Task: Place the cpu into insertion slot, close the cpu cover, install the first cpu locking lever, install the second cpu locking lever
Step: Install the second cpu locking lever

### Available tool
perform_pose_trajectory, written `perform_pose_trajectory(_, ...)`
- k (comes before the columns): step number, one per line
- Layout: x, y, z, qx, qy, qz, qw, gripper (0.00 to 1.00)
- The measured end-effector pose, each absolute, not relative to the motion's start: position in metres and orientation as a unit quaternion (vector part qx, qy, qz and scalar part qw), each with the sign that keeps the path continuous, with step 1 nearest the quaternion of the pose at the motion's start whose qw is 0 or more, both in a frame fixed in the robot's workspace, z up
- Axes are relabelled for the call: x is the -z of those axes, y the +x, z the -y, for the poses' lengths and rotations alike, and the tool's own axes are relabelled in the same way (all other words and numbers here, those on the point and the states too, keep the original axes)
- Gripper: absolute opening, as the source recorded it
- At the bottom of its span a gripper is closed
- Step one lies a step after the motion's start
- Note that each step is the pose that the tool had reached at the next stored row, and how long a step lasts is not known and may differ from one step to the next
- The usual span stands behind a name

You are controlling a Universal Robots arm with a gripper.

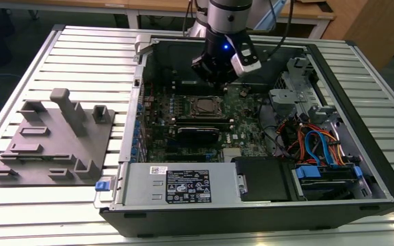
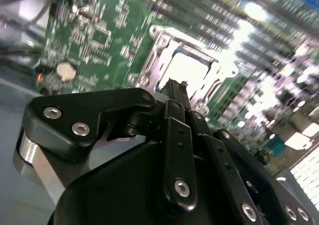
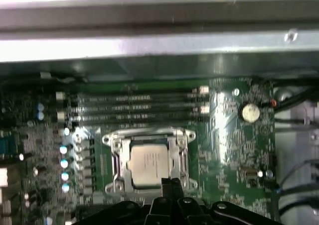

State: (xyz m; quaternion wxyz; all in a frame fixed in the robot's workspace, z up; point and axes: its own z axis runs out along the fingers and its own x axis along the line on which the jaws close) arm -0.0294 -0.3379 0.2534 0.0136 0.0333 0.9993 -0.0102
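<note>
Nearest the lens in the second wrist view, the matte black pincer shows bolted, jointed links whose fingertips meet in a narrow point with nothing between them — closed and empty, poised just above the socket. In the first wrist view the cpu, a flat square with a pale metal top, sits in the insertion slot, framed by the thin silver cpu cover lying flat around it. The open computer case rests on a ribbed metal desk — a grey moulded fixture lies beside it.
</note>
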Motion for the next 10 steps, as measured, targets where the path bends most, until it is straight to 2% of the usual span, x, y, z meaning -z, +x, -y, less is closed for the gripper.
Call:
perform_pose_trajectory(2, -0.2532, -0.0294, 0.338, 0.018, 0.033, -0.999, 0.014, 0.1)
perform_pose_trajectory(10, -0.2526, -0.0294, 0.3456, 0.018, 0.033, -0.999, 0.014, 0.1)
